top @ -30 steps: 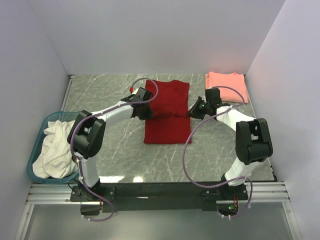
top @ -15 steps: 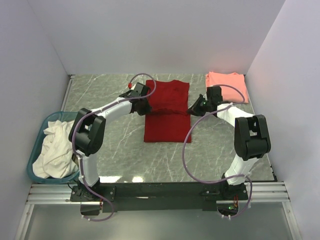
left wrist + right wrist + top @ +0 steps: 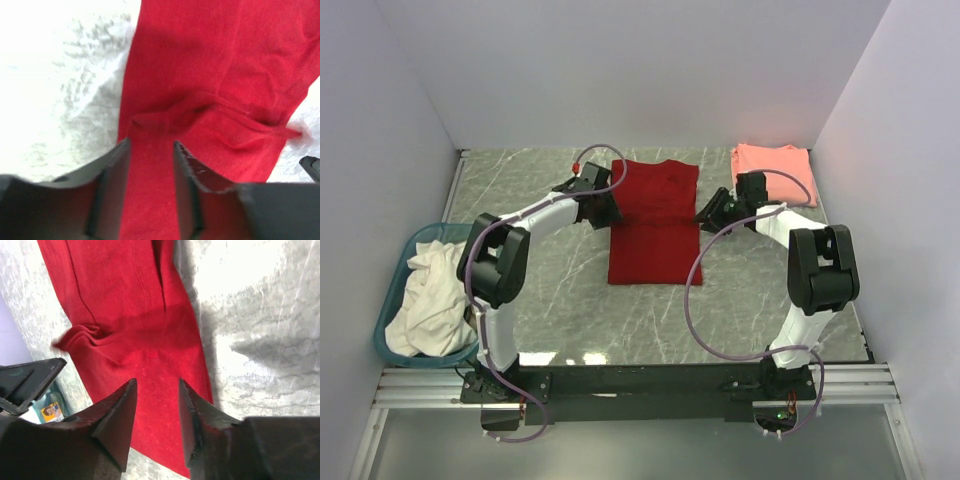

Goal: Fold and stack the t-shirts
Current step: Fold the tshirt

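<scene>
Top external view: we see the red shirt (image 3: 655, 225) lying flat in the middle of the desk (image 3: 540, 290) as a tall, narrow rectangle, with one short end toward the far wall.
Pink shirt (image 3: 775, 170): folded, at the far right corner of the desk, well apart from the red shirt.
Left fingers (image 3: 112, 180): spread, with nothing pinched. We find them at the red shirt's left edge, and its cloth shows through the gap.
Right fingers (image 3: 117, 415): spread as well, gripping nothing. They sit at the red shirt's right edge, opposite the left fingers.
Ridge (image 3: 200, 112): a bunched crease runs across the red shirt from side to side, just ahead of both pairs of fingertips.
Basket (image 3: 390, 300): teal, at the left beside the left arm. We see white cloth (image 3: 430, 295) heaped inside it.
</scene>
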{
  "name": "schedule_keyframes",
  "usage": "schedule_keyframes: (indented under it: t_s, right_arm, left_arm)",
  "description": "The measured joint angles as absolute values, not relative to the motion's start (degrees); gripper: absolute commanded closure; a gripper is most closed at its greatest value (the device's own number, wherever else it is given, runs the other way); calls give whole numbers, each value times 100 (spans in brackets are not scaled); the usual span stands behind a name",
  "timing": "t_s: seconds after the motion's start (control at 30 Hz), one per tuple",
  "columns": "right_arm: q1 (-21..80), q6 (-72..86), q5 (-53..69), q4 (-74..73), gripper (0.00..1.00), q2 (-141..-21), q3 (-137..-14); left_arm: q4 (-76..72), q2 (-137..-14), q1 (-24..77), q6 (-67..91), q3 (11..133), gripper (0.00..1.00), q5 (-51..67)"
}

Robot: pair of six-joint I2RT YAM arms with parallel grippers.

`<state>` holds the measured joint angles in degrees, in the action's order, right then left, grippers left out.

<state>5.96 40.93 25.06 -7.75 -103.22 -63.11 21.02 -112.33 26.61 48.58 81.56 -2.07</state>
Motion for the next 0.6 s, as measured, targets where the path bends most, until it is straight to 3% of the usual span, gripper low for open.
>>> schedule_keyframes:
  t_s: [0.17, 0.2, 0.33, 0.4, 0.47, 0.6]
  right_arm:
    - [598, 3938, 2283, -886, 53, -10186, -6416]
    - [615, 3907, 2213, -930, 53, -10099, -6416]
    - [775, 3789, 1890, -1022, 55, -9708, -6416]
    - [969, 3752, 1763, -1015, 57, -9583, -6418]
    - [1225, 3710, 1662, -1031, 59, -9583, -6445]
    - [1780, 3607, 1538, -1293, 63, -10009, -6938]
  left_arm:
    - [2040, -10991, 2545, 4722, 8136, 55, -78]
    - [2010, -10866, 2543, 4716, 8093, 58, -34]
    - [1850, -10444, 2585, 4735, 7854, 83, 132]
    - [1778, -10335, 2637, 4729, 7754, 88, 198]
    - [1688, -10346, 2738, 4755, 7693, 99, 250]
    - [1673, -10613, 2945, 4762, 7730, 99, 456]
